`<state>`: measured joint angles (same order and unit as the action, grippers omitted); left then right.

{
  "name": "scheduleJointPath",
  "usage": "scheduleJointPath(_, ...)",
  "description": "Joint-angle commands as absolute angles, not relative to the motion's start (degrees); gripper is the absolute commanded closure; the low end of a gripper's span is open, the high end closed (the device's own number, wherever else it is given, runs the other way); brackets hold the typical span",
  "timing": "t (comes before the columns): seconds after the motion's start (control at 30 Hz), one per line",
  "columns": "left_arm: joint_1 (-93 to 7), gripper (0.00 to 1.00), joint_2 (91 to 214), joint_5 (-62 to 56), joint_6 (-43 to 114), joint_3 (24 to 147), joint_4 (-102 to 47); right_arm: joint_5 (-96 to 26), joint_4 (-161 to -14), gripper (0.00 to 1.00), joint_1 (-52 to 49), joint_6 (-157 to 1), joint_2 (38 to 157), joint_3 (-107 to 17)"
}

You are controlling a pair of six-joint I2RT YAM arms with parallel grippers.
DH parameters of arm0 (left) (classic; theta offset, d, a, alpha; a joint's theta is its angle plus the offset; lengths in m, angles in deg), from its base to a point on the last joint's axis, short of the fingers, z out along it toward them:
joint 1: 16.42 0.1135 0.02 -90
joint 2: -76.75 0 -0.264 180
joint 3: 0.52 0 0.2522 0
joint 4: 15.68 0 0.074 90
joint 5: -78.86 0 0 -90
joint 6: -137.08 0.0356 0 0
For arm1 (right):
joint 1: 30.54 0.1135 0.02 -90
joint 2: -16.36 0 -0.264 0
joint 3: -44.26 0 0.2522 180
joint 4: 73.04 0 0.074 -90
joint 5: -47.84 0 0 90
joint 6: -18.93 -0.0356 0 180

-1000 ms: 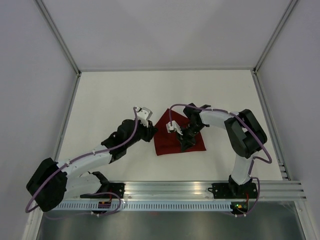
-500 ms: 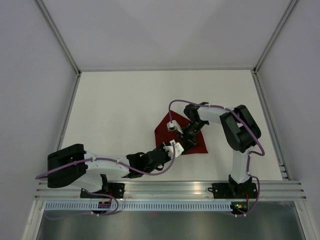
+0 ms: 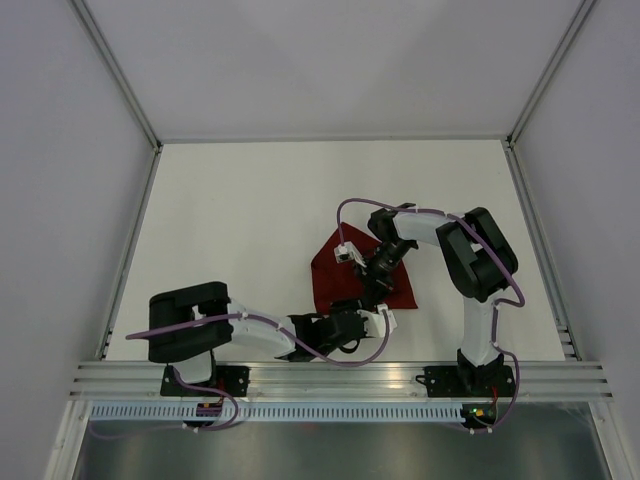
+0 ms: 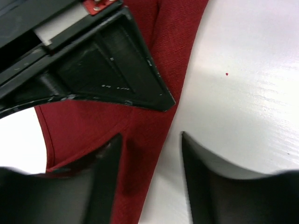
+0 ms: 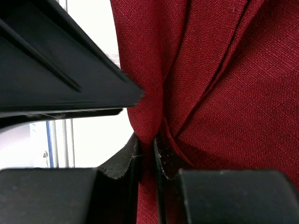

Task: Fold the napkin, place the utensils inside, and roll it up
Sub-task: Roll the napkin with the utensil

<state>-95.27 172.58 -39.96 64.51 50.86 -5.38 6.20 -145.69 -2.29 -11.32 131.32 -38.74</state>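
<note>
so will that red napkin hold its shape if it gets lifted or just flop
Probably floppy: the napkin bunches into soft pleats where the right gripper pinches it, so the rest would likely drape. It looks thin, so probably light. The coarse weave should resist slipping once pinched.

The napkin [image 3: 322, 268] runs off both wrist views' edges — from above, its near edge is covered.

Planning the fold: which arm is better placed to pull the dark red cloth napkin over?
Likely right: the right gripper is shut on a fold of the dark red cloth napkin; the left gripper is open, holding nothing.
</note>
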Motion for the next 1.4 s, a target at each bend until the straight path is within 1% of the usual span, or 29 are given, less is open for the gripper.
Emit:
scheduleJointPath(0.0, -94.65, 0.37, 175.01, -39.35, 67.56, 52.70, -0.80, 0.03, -144.28, 0.86, -2.50, -9.10, 134.75, -38.06)
scheduleJointPath(0.2, -90.70, 0.37, 175.80, -36.28, 64.31, 51.56, 1.15, 0.12, -144.63, 0.86, -2.50, -9.01, 135.10, -38.50)
scheduleJointPath(0.3, -89.11, 0.40, 175.98, -32.86, 62.72, 51.73, 0.45, 0.12, -144.81, 0.86, -2.50, -9.19, 135.28, -38.76)
scheduleJointPath(0.37, -88.23, 0.48, 176.15, -28.64, 61.41, 52.17, -1.73, 0.03, -144.72, 0.86, -2.50, -9.28, 135.28, -38.68)
scheduleJointPath(0.4, -87.71, 0.57, 176.24, -27.50, 61.14, 52.43, -2.53, 0.03, -144.63, 0.86, -2.50, -9.37, 135.19, -38.68)
scheduleJointPath(0.47, -87.18, 0.66, 176.86, -24.15, 60.09, 52.79, -4.81, 0.03, -144.63, 0.86, -2.50, -9.37, 135.37, -38.59)
scheduleJointPath(0.5, -86.83, 0.75, 177.12, -23.36, 59.65, 53.31, -5.70, 0.03, -144.63, 0.86, -2.50, -9.37, 135.37, -38.67)
scheduleJointPath(0.57, -85.77, 0.83, 177.65, -20.46, 58.25, 53.75, -8.32, 0.03, -144.72, 0.86, -2.50, -9.45, 135.45, -38.76)
scheduleJointPath(0.6, -85.42, 0.90, 177.65, -19.06, 57.80, 53.93, -8.86, 0.03, -144.63, 0.86, -2.50, -9.45, 135.37, -38.68)
scheduleJointPath(0.63, -84.98, 0.95, 177.65, -16.96, 57.28, 53.93, -9.39, 0.03, -144.63, 0.86, -2.50, -9.63, 135.37, -38.68)
scheduleJointPath(0.67, -84.02, 0.98, 177.56, -15.72, 56.31, 54.02, -9.92, 0.03, -144.46, 0.86, -2.50, -9.63, 135.37, -38.68)
scheduleJointPath(0.77, -81.47, 0.98, 177.56, -9.84, 54.56, 54.11, -12.03, 0.12, -143.67, 0.82, -2.50, -10.68, 134.49, -38.15)
scheduleJointPath(0.83, -79.89, 0.98, 177.56, -3.88, 53.85, 54.28, -13.61, 0.12, -142.61, 0.73, -2.50, -12.08, 133.00, -37.54)
scheduleJointPath(0.87, -78.31, 0.98, 177.65, -2.02, 52.80, 54.46, -14.14, 0.12, -142.17, 0.64, -2.59, -12.70, 131.34, -37.27)
scheduleJointPath(1.0, -75.14, 0.98, 178.70, 6.76, 51.74, 55.95, -18.09, -0.32, -138.76, 0.50, -3.20, -15.95, 125.62, -35.60)
scheduleJointPath(1.1, -73.38, 0.98, 179.93, 10.90, 50.77, 56.57, -18.54, -2.51, -135.51, 0.47, -4.08, -20.17, 120.79, -35.07)
scheduleJointPath(1.27, -71.36, 0.98, 181.34, 14.43, 49.10, 57.10, -18.80, -6.82, -128.03, 0.42, -5.22, -27.54, 112.62, -32.61)
scheduleJointPath(1.37, -70.48, 0.98, 181.69, 16.10, 47.78, 56.75, -18.54, -7.09, -126.61, 0.41, -6.71, -29.05, 110.59, -32.52)
